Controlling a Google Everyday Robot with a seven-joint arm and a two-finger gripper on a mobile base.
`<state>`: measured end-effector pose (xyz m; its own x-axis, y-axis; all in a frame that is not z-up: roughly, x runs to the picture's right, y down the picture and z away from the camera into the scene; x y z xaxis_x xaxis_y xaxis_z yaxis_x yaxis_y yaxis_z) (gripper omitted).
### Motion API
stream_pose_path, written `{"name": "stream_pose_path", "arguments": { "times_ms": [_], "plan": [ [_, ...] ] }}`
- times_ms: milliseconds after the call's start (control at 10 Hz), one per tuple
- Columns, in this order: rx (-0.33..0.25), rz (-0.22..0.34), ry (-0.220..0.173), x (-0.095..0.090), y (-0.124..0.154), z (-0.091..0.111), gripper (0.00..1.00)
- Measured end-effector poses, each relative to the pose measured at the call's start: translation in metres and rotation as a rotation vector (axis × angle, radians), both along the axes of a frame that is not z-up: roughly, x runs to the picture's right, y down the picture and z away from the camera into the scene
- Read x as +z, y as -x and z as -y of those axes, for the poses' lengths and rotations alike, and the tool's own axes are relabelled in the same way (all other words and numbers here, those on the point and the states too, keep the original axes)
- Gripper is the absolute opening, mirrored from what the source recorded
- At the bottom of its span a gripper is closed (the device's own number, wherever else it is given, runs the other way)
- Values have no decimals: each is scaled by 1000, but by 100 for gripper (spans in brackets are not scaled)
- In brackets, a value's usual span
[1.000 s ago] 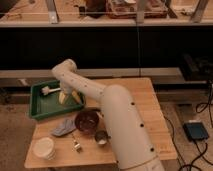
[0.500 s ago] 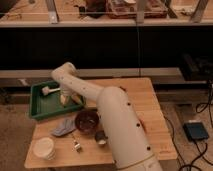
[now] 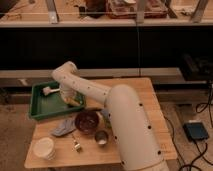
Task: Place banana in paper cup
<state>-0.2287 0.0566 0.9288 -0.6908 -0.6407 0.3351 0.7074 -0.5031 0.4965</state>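
so from where I'm standing, far left near the front edge of the wooden table [image 3: 155,107] is the paper cup [image 3: 44,148], upright, nothing in it that I can see; behind it sits the green tray [image 3: 41,107] with some small whitish object [image 3: 48,91] lying toward its back left; in front of the tray there's a crumpled blue-grey cloth [image 3: 63,127]; the gripper [image 3: 70,99] is down inside the tray's right half, fingers closed, and it looks clamped on the banana [image 3: 76,103], whose yellow end pokes out right at the tip; so banana's in the tray, well apart from the cup; further right a dark bowl [image 3: 87,121], then a small shiny metal cup [image 3: 101,138]; the fat white arm [image 3: 127,125] fills the right side
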Motion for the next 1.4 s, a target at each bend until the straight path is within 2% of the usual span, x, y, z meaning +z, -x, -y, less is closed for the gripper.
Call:
{"name": "stream_pose_path", "arguments": {
  "times_ms": [200,500,700,800,1400],
  "plan": [
    [26,38,9,-16,-1,7,0],
    [57,173,18,-78,3,30,0],
    [66,279,20,-129,1,46,0],
    [67,296,20,-138,-1,49,0],
    [60,311,27,-138,5,46,0]
  ]
}}
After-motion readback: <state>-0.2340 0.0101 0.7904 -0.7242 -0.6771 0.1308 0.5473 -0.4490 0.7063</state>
